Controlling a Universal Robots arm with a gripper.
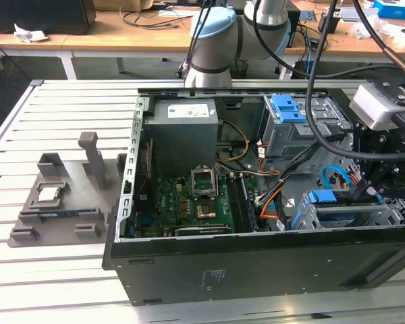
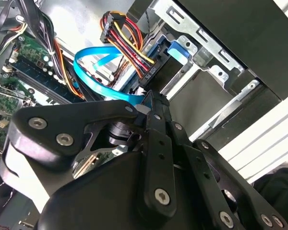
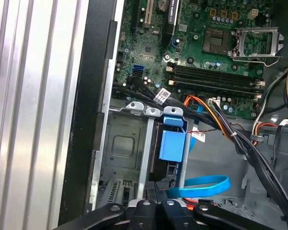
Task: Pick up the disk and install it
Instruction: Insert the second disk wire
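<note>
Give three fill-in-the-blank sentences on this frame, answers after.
1. The gripper hangs over the open computer case's end at the exterior view's ___.
2. In the first wrist view, the disk sits in the grey drive cage, its tab coloured ___.
3. A small square chip rests on the grey fixture at the exterior view's ___.
Answers: right; blue; left.

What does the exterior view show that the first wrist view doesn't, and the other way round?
Exterior view: the robot arm, the power supply, and a grey fixture holding a processor chip beside the case. First wrist view: the stamped inner wall of the drive bay. Both: the motherboard's open processor socket, the blue tab at the drive bay, and the looped blue cable.
</note>
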